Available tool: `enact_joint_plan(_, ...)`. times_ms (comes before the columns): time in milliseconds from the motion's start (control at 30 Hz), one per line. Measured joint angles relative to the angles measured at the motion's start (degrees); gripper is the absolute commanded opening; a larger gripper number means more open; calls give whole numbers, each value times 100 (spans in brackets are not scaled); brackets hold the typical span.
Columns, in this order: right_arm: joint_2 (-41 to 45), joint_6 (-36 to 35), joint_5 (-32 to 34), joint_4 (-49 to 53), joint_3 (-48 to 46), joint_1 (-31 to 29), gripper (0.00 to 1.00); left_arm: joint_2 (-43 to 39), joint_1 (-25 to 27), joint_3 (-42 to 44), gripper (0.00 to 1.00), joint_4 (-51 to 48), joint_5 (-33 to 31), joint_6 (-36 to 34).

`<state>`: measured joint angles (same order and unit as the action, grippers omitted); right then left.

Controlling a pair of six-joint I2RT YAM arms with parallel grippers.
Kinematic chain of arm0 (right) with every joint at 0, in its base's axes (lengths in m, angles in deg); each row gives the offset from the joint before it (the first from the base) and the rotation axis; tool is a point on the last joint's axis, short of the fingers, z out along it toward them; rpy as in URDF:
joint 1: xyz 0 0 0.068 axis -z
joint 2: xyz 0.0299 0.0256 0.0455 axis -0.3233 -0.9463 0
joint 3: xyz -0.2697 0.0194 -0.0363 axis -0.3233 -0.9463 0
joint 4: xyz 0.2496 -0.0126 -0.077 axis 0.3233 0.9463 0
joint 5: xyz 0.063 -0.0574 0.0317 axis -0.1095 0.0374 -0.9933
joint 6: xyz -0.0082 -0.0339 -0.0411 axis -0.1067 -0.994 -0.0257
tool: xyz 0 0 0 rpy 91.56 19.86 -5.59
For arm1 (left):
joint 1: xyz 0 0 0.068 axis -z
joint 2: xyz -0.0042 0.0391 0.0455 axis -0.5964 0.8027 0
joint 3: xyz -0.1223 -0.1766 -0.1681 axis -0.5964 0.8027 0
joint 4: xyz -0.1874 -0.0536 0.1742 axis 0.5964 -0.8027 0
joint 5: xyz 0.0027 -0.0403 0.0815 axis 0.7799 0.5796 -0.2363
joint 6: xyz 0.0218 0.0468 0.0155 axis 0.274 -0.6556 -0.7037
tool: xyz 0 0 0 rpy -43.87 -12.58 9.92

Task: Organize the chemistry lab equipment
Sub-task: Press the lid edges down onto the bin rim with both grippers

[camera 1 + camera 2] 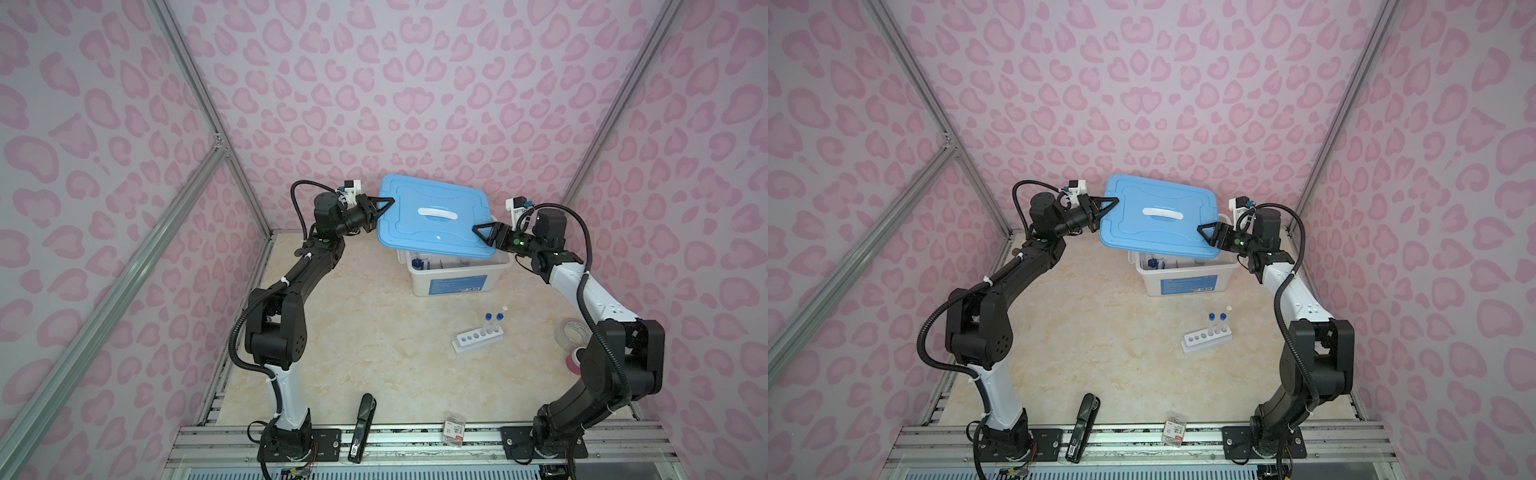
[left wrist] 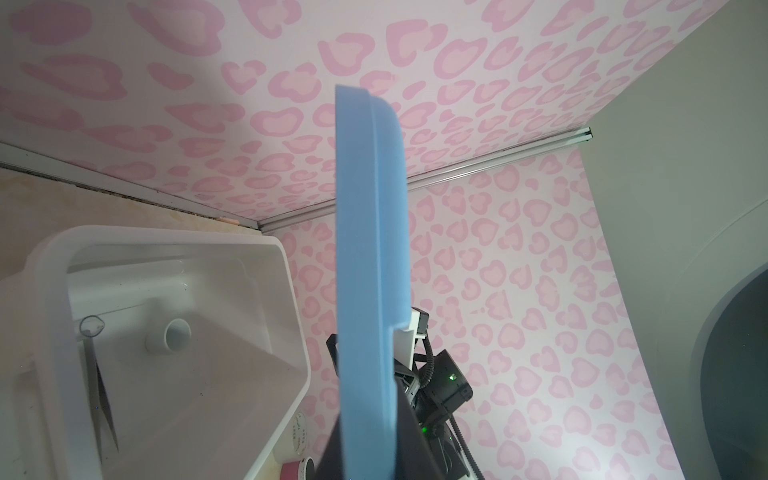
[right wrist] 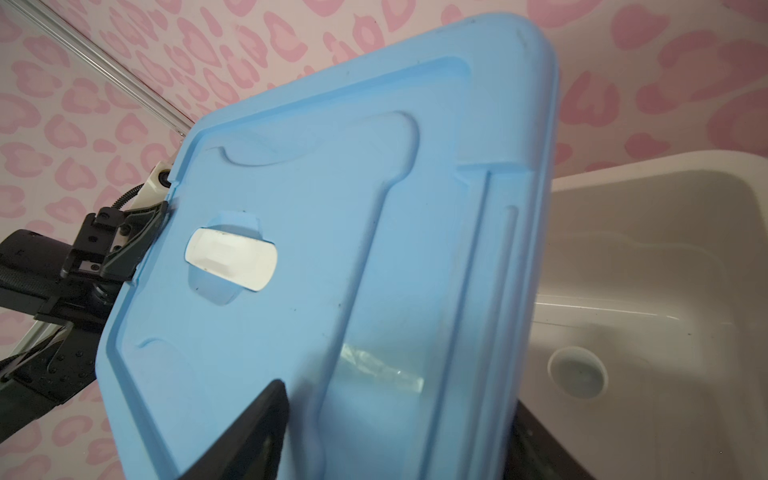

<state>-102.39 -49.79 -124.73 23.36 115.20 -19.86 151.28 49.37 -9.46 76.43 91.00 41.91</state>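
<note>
Lid (image 1: 436, 195) between left tool (image 1: 384, 208), right tool (image 1: 482, 235)

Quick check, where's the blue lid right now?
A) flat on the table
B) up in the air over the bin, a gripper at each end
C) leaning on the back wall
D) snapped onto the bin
B: the blue lid hangs tilted above the open white bin, with the left gripper clamped on one edge and the right gripper at the opposite edge.
</note>
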Motion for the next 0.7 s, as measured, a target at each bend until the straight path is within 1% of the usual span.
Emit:
enact_joint_plan(167, -280, 63, -7, -9, 83, 50, 69, 173, 13, -50, 23, -236, -55, -256)
enact_joint_plan(433, -356, 273, -11, -164, 76, 72, 67, 258, 31, -26, 30, -697, -210, -745)
enact_joint_plan(567, -358, 367, 35, -208, 44, 81, 66, 323, 57, -48, 33, -903, -260, -920)
enact_joint_plan(700, -361, 407, 66, -293, 4, 101, 65, 356, 87, -122, 35, -1102, -302, -1115)
